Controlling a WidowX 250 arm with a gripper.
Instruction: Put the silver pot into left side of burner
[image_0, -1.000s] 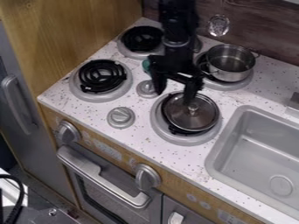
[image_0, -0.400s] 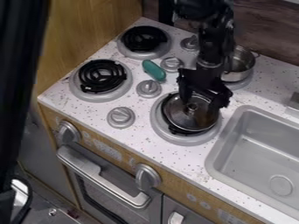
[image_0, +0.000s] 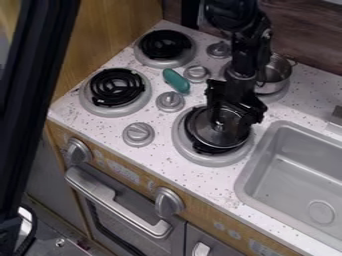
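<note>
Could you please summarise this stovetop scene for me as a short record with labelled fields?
Gripper: over the glass lid, fingers apart
Glass lid: at the front right burner
Silver pot: at the back right burner, partly hidden by the arm
Left burners: black coils front and back
Green object: among the stovetop knobs
Sink: right of the burners
</note>
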